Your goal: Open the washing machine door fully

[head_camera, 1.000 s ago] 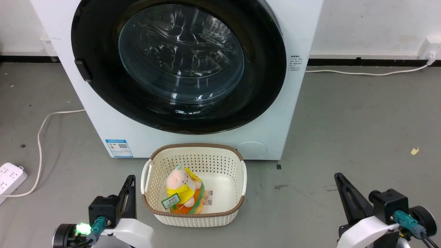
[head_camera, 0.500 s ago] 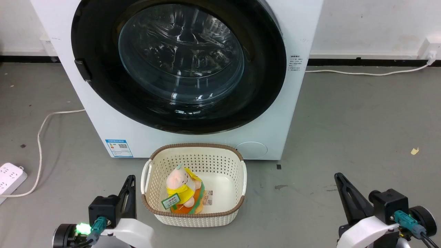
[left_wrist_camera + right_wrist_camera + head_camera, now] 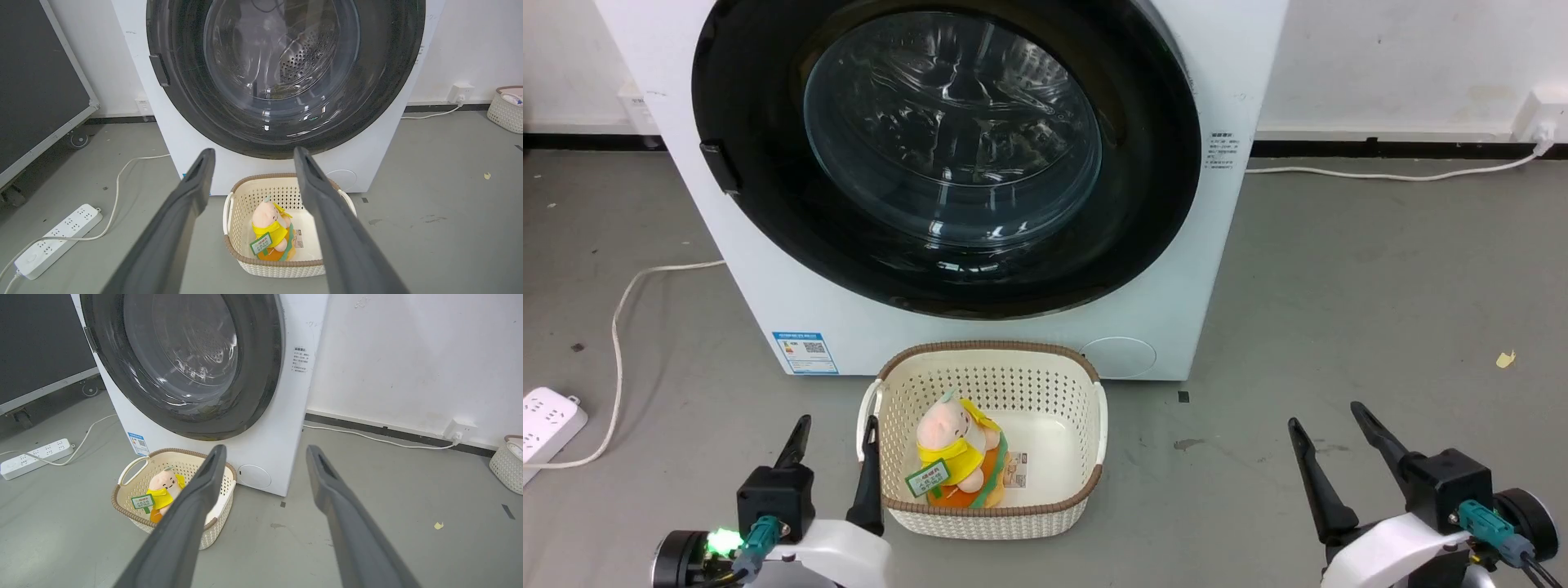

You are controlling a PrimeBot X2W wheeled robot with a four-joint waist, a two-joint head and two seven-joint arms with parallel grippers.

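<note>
The washing machine door [image 3: 1143,204] sat closed on washing machine [image 3: 1241,73]. Both empty, left gripper [image 3: 838,420] & right gripper [image 3: 1324,414] had 2 fingers each spread apart.

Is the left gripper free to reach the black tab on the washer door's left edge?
Probably yes: the left gripper is open, with bare floor ahead toward the tab; the basket lies rightward.
</note>
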